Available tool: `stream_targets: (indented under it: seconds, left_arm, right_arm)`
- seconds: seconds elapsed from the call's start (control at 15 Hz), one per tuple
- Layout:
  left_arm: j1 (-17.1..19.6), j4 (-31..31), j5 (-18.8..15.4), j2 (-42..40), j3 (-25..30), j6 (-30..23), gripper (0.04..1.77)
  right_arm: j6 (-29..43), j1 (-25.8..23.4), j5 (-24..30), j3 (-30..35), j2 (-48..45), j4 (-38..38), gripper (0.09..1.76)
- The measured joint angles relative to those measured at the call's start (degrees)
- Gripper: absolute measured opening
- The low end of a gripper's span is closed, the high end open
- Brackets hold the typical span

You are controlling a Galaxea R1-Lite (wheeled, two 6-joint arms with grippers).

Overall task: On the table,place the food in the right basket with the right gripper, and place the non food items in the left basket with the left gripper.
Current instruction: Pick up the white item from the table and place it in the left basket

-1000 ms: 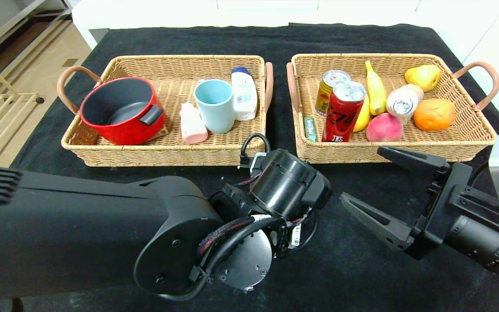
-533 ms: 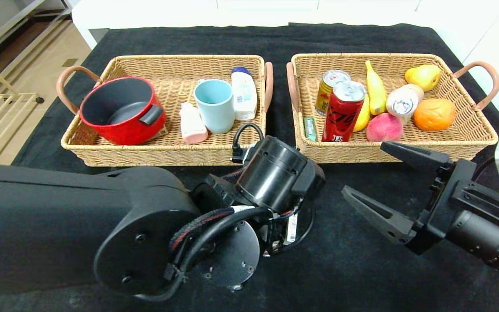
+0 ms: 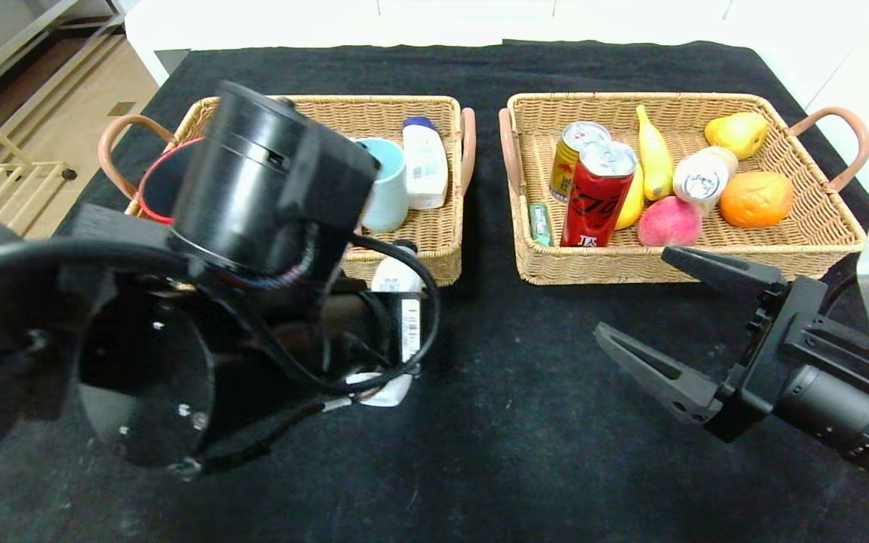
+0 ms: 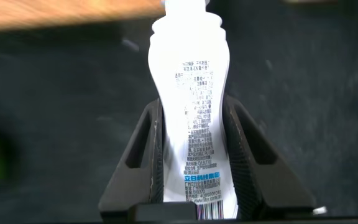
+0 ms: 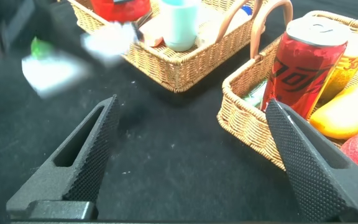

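The left hand (image 4: 194,155) has swung from desk centre toward the left basket (image 3: 434,256), clamped on a white bottle (image 4: 191,112) at the basket's 5 o'clock corner. The right hand (image 3: 664,317) stays wide open, empty, at the right basket's (image 3: 706,264) 6 o'clock.

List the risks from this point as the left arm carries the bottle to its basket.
1. The left gripper pinches the middle of the white bottle; its long neck sticks out, so it might pivot or slip.
2. The left basket already holds the blue cup and a white bottle; a low entry could knock them or catch the rim.
3. The right gripper waits open near the right basket, apart from that path.
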Motion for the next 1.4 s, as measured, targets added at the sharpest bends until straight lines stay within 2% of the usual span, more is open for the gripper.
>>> stream_targets:
  seconds: [0.27, 0.6, 0.87, 1.07, 1.4]
  left_arm:
    - [7.83, -0.24, -0.52, -4.02, -0.48, 3.29, 0.67]
    - [16.51, -4.71, -4.88, -3.39, -3.19, 8.57, 0.66]
    - [20.5, -10.13, -5.07, 0.04, -5.88, 12.24, 0.66]
    - [22.86, -10.45, -5.89, 3.39, -10.4, 13.43, 0.65]
    - [24.45, -10.56, -6.97, 8.69, -16.81, 14.4, 0.65]
  right_arm:
    - [0.0, 0.0, 0.01, 0.06, 0.38, 0.01, 1.71]
    - [-0.01, 0.0, 0.0, 0.09, 0.38, -0.02, 1.71]
    - [0.0, 0.0, 0.01, 0.01, 0.35, -0.05, 1.71]
    - [0.0, 0.0, 0.01, 0.0, 0.35, -0.05, 1.71]
    - [0.0, -0.5, 0.01, 0.0, 0.38, -0.1, 1.71]
